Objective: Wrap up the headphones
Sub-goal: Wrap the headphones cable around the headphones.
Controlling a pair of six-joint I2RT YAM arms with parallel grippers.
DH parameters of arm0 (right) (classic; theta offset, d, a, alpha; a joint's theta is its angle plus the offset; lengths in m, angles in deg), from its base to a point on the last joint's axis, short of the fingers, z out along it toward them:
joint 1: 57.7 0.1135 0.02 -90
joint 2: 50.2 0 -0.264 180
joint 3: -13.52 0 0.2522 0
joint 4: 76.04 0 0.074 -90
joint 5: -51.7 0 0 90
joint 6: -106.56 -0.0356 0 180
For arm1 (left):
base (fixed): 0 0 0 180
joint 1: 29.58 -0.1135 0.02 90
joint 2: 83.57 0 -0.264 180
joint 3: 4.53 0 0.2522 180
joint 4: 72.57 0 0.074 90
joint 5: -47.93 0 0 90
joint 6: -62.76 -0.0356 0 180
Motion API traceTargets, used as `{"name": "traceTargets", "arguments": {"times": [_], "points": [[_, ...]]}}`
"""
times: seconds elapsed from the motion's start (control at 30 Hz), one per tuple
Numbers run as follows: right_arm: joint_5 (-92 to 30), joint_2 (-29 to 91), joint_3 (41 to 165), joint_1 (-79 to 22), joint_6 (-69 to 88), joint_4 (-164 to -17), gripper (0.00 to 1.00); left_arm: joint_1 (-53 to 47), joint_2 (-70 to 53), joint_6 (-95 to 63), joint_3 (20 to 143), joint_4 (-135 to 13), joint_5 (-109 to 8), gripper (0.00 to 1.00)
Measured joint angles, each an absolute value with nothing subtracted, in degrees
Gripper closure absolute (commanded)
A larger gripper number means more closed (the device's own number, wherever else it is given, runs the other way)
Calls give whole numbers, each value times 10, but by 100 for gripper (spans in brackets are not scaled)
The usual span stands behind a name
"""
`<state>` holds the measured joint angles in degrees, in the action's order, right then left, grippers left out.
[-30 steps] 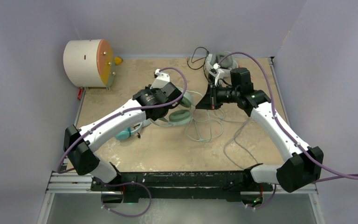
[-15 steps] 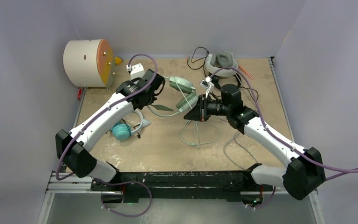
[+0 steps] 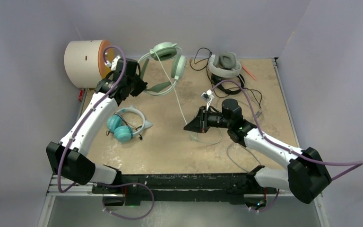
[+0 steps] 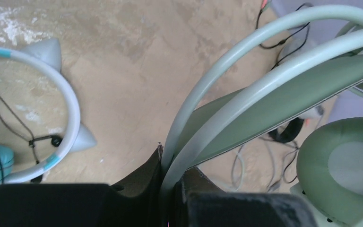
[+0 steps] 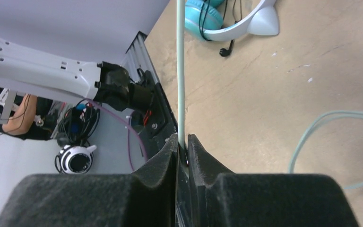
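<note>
Mint headset (image 3: 164, 50) raised over the far left of the counter (image 3: 160, 153), band (image 4: 264, 111) pinched in my left jaws, cord (image 5: 180, 71) taut through my nearly closed right jaws; next, I judge, loop cord round band.

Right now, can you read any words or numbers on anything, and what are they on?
No text can be read in any view.
Drum: only a small dark mark, no letters.
Mint headphones, teal headphones, white headphones: no brand shows.
Small white part on the right arm's cable: too small to tell.
</note>
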<state>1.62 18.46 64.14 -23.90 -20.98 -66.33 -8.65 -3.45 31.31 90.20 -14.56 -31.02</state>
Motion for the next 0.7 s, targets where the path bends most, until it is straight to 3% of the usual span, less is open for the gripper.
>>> {"name": "traceTargets", "arguments": {"times": [0.17, 0.53, 0.7], "points": [[16, 187, 641, -216, -193, -676, 83, -94, -37, 328, 902, -179, -305, 100], [5, 193, 609, -213, -135, -628, 28, -92, -37, 310, 942, -159, -334, 100], [-26, 218, 607, -191, -79, -597, 12, -91, -41, 291, 974, -139, -348, 100]]}}
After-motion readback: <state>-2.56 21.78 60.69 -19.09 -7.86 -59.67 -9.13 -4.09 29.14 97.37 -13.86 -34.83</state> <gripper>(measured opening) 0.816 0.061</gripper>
